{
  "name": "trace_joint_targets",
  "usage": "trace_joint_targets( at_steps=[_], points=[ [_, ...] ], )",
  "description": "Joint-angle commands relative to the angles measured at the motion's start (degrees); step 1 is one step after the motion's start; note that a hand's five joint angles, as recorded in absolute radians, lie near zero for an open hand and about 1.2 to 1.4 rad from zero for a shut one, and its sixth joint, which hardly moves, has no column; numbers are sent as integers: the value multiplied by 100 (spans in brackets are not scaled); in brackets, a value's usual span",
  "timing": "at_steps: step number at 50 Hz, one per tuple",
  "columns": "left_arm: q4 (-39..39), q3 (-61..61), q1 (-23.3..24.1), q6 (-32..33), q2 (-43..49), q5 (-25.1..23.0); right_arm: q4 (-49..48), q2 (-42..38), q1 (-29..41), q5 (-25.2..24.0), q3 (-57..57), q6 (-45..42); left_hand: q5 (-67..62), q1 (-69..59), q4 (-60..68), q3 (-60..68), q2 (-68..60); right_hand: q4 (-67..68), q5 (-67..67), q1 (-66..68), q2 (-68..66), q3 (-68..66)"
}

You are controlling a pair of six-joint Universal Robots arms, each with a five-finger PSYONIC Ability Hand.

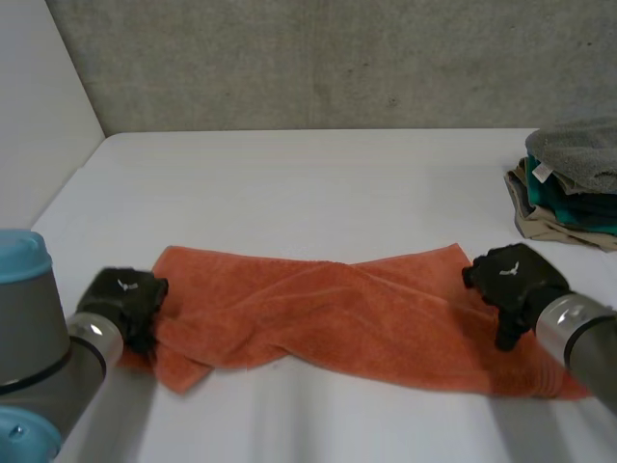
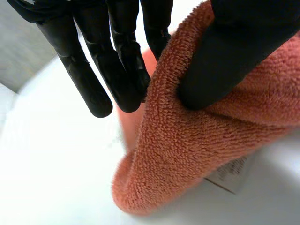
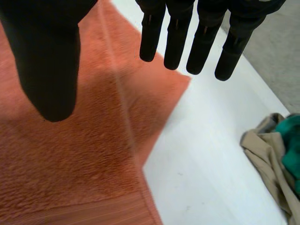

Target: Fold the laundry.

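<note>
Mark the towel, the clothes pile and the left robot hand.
towel (image 1: 328,313), head view, its twisted middle.
clothes pile (image 1: 578,154), head view, the grey top layer.
left robot hand (image 2: 234,51), left wrist view, the thumb pressing on the towel.

The left arm (image 1: 43,357) reaches forward low. Its left hand (image 1: 128,301) pinches a fold of the orange towel (image 1: 328,318) between the thumb (image 2: 225,61) and straight fingers (image 2: 89,79). The right arm (image 1: 578,338) comes in opposite it. The right hand (image 1: 511,280) is spread with fingers (image 3: 201,42) straight and the thumb held apart, gripping nothing.
</note>
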State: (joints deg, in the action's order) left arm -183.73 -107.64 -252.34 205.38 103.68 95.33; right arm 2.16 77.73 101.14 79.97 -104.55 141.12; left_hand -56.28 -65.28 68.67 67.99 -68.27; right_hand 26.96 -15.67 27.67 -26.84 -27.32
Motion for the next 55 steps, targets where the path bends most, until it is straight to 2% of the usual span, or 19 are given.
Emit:
trace_joint_targets(
  at_steps=[1,7,14,22,28,32,36,37,40,41,44,48,52,53,55],
  points=[
    [21,480,-149,-103,-427,-93,1145,-170,-341,-227,900,601,-1372,-1472,1133,1201,-1173,20,-149,-51,-32,16],
    [188,805,-157,-489,-1024,-208,1454,-258,-324,-587,1287,847,-1372,-1472,1133,1201,-1173,-182,53,-253,170,218],
    [408,1112,-70,-745,-1649,-480,1585,-433,27,-649,1577,1101,-1372,-1472,1133,1201,-1173,-652,522,-722,640,687],
    [706,1640,194,-736,-1729,-507,1955,-460,546,-755,1438,1699,-1372,-1472,1133,1201,-1173,-721,591,-791,709,756],
    [847,1895,247,-736,-1509,-340,1481,-205,1056,-729,568,1946,-1372,-1472,1133,1201,-1173,-721,591,-791,709,756],
    [865,2036,247,-771,-1439,-252,700,-179,1346,-615,-12,1955,-1372,-1472,1133,1201,-1173,-704,575,-774,692,739],
    [970,2141,264,-841,-1456,-217,-83,-293,1583,-246,-303,2016,-1372,-1472,1133,1201,-1173,-553,424,-624,541,588],
    [1023,2176,282,-911,-1465,-208,-232,-345,1627,-141,-321,2025,-1372,-1472,1133,1201,-1173,-402,273,-473,391,438],
    [1120,2203,308,-1034,-1491,-190,-611,-486,1698,351,-312,2095,-1372,-1472,1133,1201,-1173,1627,-1757,1557,-1639,-1592],
    [1172,2194,335,-1104,-1544,-190,-725,-504,1707,561,-277,2104,-1372,-1472,1133,1201,-1173,3033,-3163,2963,-3045,-2998],
    [1234,2168,379,-1149,-1658,-199,-779,-478,1698,809,-189,2078,-1372,-1472,1133,1201,-1173,5296,-5426,5226,-5308,-5261],
    [1418,2063,370,-1202,-1913,-234,-499,-145,1593,915,13,1806,-1372,-1472,1133,1201,-1173,5304,-5433,5233,-5316,-5268],
    [1875,1852,317,-1149,-2194,-357,230,575,1189,810,329,928,-1372,-1472,1133,1201,-1173,5304,-5433,5233,-5316,-5268],
    [2085,1756,291,-1140,-2290,-453,528,786,979,722,556,483,-1372,-1472,1133,1201,-1173,5304,-5433,5233,-5316,-5268],
    [2305,1667,247,-1140,-2379,-576,784,928,759,582,864,93,-1372,-1472,1133,1201,-1173,5304,-5433,5233,-5316,-5268]
  ],
)
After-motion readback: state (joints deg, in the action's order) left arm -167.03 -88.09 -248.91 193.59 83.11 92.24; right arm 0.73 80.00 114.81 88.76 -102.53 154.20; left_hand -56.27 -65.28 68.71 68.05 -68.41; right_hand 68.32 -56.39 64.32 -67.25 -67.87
